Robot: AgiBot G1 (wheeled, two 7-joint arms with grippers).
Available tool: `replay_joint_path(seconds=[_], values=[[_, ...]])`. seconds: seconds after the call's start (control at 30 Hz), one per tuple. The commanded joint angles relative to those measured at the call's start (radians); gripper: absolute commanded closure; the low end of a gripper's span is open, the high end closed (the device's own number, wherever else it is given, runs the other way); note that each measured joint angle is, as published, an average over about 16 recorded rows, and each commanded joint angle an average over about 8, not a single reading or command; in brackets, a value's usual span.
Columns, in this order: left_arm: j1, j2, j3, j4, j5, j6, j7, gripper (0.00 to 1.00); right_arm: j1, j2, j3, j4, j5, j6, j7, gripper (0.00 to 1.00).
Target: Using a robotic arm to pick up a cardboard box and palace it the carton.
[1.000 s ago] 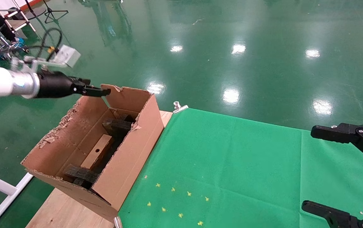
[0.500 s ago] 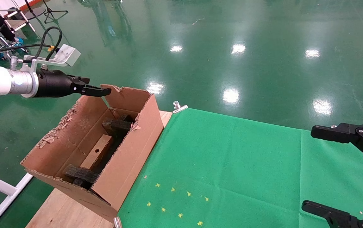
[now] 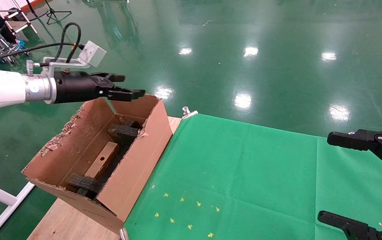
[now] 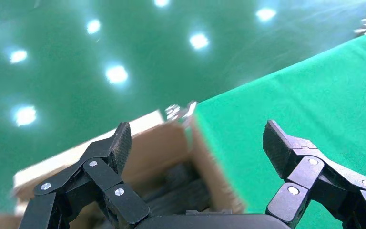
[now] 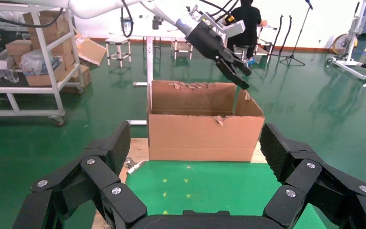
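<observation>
The cardboard box [image 3: 101, 160] lay inside the carton [image 3: 137, 160], between black foam blocks [image 3: 123, 132], at the tabletop's left edge. The left claw [image 3: 128, 87] hung empty above it, fingers apart. The right claw [image 3: 357, 180] waited, also apart.

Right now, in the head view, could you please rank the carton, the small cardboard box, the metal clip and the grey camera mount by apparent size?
1. Carton, by far.
2. Camera mount, which sits nearer the camera.
3. Cardboard box, partly hidden by foam.
4. Metal clip.
</observation>
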Motion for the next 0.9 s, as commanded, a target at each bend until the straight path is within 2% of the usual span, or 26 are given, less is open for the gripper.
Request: replay_joint_path(seconds=[0.03,0.9], values=[[0.025,-0.004,-0.010,-0.034,-0.034,0.013,0.007,0.00,0.000,0.000,0.000,0.000,0.000,0.000,0.000,0.00],[0.351,-0.055,-0.135,-0.477,-0.485,0.189,0.102,0.00,0.000,0.000,-0.001,0.000,0.001,0.000,-0.001,0.00]])
